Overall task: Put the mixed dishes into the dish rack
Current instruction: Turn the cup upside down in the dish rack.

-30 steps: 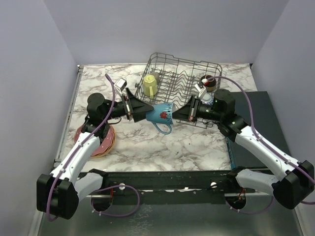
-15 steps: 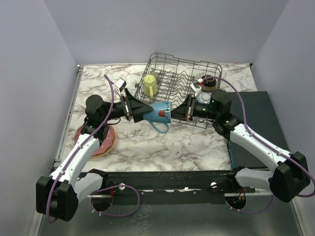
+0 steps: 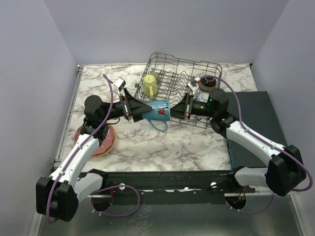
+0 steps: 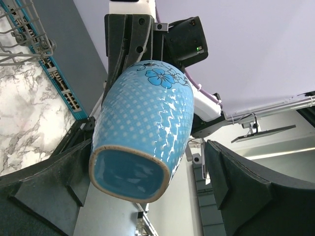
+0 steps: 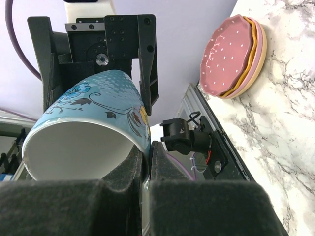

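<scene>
blue mug (image 3: 160,111): glazed, likely slippery, fragile | right fingers (image 5: 167,179) pinch its rim | left fingers (image 4: 236,191) spread wide around base, empty

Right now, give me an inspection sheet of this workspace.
Surface: marble-patterned table.
Job's things: blue mug in the air, on its side, beside the dish rack; pale yellow mug and dark brown bowl inside the rack; stack of plates, pink on top, on the table's left.
Clutter: dark flat box at right.
End effectors: right end effector shut on the blue mug's rim; left end effector open around its base.
Cables: purple cable along each arm.
Surroundings: plain pale walls.
</scene>
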Robot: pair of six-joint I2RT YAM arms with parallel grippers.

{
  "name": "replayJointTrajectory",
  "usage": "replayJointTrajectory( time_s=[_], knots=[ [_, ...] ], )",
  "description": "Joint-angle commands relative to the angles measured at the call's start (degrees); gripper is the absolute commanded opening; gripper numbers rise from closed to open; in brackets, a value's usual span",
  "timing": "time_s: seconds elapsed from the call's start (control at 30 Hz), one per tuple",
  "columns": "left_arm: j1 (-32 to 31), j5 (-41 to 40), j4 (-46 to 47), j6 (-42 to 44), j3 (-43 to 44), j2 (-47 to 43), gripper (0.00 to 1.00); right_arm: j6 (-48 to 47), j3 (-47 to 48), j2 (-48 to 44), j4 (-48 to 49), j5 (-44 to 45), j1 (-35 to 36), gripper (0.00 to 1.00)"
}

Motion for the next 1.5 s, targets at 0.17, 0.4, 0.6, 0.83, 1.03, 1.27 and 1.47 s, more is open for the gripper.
replayJointTrajectory(
  time_s=[0.17,0.4,0.6,0.83,1.03,1.27,1.47],
  knots=[
    [-0.3,2.3,3.7,0.2,0.1,-0.4,0.99,2.1,3.0,2.8,4.6,-3.0,-0.3,0.01],
    [-0.5,2.2,3.8,0.9,-0.2,0.5,0.99,1.3,5.0,4.3,3.0,-3.5,-0.1,0.01],
    [-0.6,2.1,3.9,1.6,-0.5,1.0,0.99,1.0,5.4,5.2,2.8,-3.5,0.2,0.01],
    [-0.6,1.9,3.9,2.1,-0.4,1.6,0.98,-0.1,5.4,5.2,2.0,-3.4,0.3,0.01],
    [-0.6,2.1,4.0,2.3,-0.2,1.9,0.85,-0.3,4.5,4.8,2.2,-3.4,0.3,0.01],
    [-0.6,2.0,4.2,2.1,0.1,2.5,0.6,-0.6,4.1,4.7,2.2,-3.5,0.3,0.0],
    [-0.7,2.0,4.3,1.9,0.5,2.6,0.4,-1.0,3.2,4.1,2.0,-3.3,0.3,0.01]
  ],
)
